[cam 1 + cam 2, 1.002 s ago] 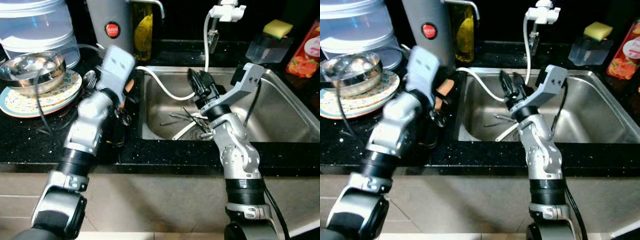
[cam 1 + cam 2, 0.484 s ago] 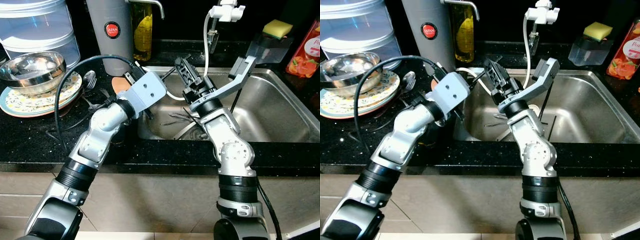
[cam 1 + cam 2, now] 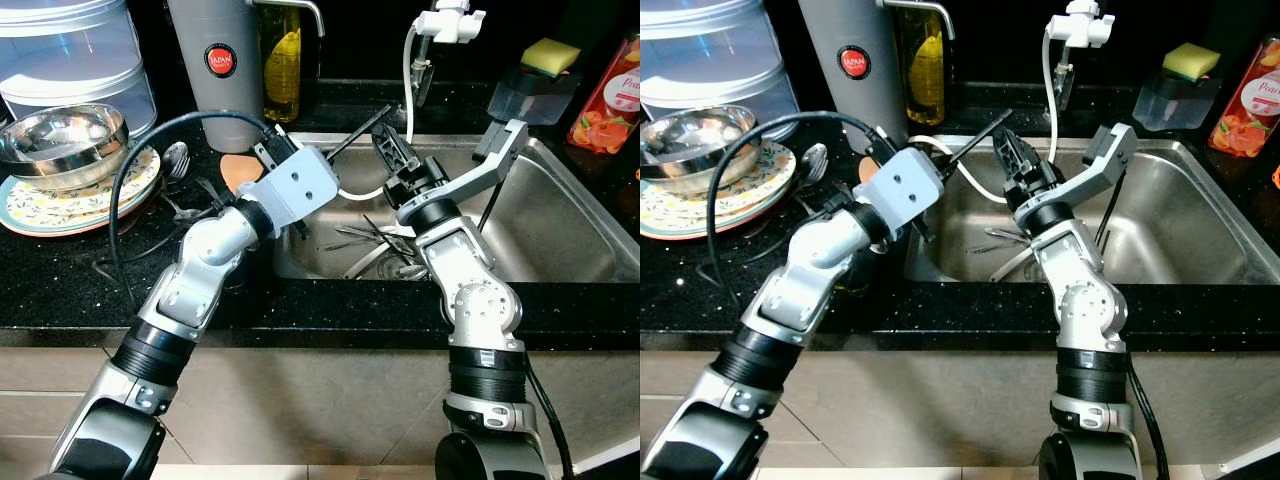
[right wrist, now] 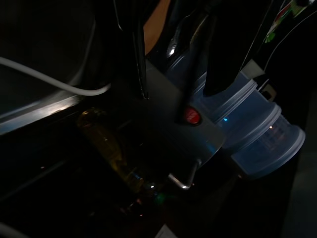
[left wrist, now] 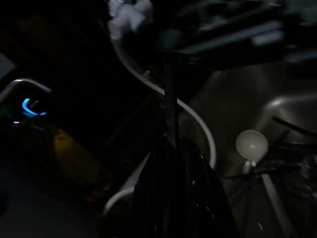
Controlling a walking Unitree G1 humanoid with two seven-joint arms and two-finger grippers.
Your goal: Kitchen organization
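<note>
Both my grippers over stainless steel sink [image 3: 560, 215]: left gripper [image 3: 283, 152] pinches thin black utensil [image 3: 358, 133]; right gripper [image 3: 392, 152] grip unclear.

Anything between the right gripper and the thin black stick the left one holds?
Nothing visible. The thin black stick slants up from the left gripper, close beside the right gripper; the white hose curves below.

black counter [image 3: 60, 270], patterned plates [image 3: 40, 205], spoon [image 3: 177, 157]
</note>
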